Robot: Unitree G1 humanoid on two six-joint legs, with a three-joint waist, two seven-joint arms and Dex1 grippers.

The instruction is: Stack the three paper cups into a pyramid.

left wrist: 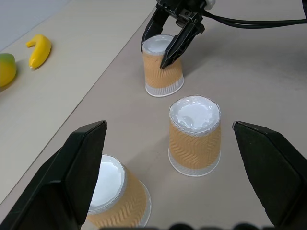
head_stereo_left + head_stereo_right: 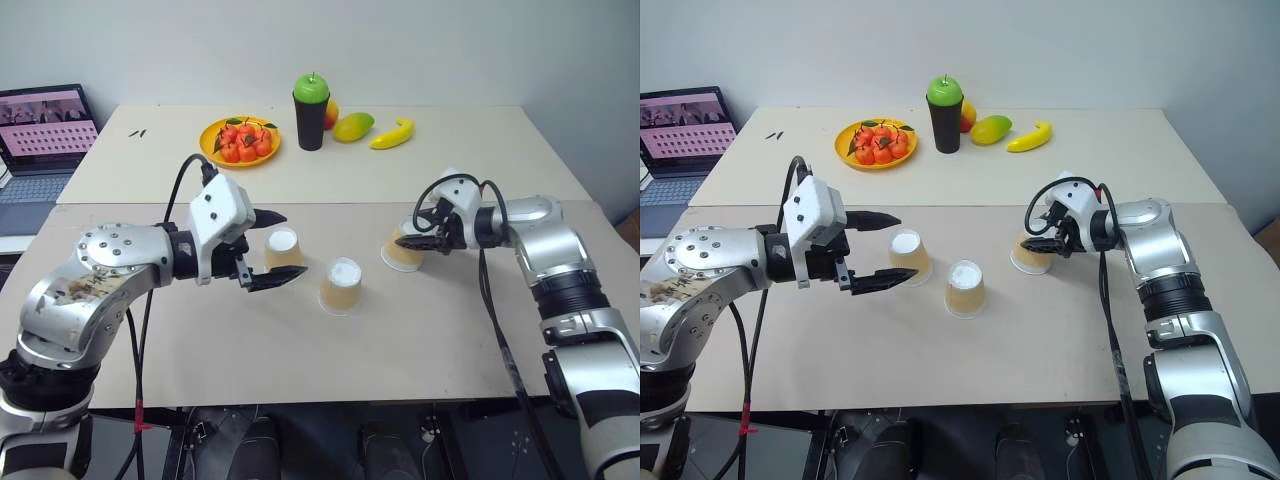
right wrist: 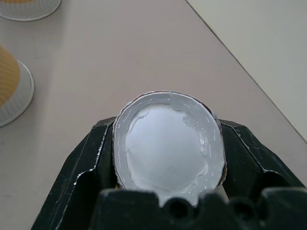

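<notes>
beige tabletop (image 2: 250, 350) runs under both my arms, with a second pale table (image 2: 480, 160) butted against its far edge. taking the middle cup (image 2: 341, 286) as my landmark and going left to right: far off to its left, at the edge of the scene, an open laptop (image 2: 45, 135) sits. nearer, my left gripper (image 2: 272, 247) hangs with its two black fingers spread wide, grasping nothing. the left cup (image 2: 283, 250) stands upside down just left of and a little behind the middle cup, right at those spread fingertips, not gripped. the middle cup itself stands inverted, white bottom up, apart from the other two. well behind it on the far table are an orange plate of small red fruit (image 2: 240, 141), a tall black cup (image 2: 311, 118) with a green apple on top, a mango (image 2: 353, 127) and a banana (image 2: 392, 134). to the right of the middle cup, my right gripper (image 2: 418, 238) is clenched on the right cup (image 2: 403, 251), its fingers pressing both sides near the white bottom. that cup stands upside down, flat on the table. no cup rests on another.
</notes>
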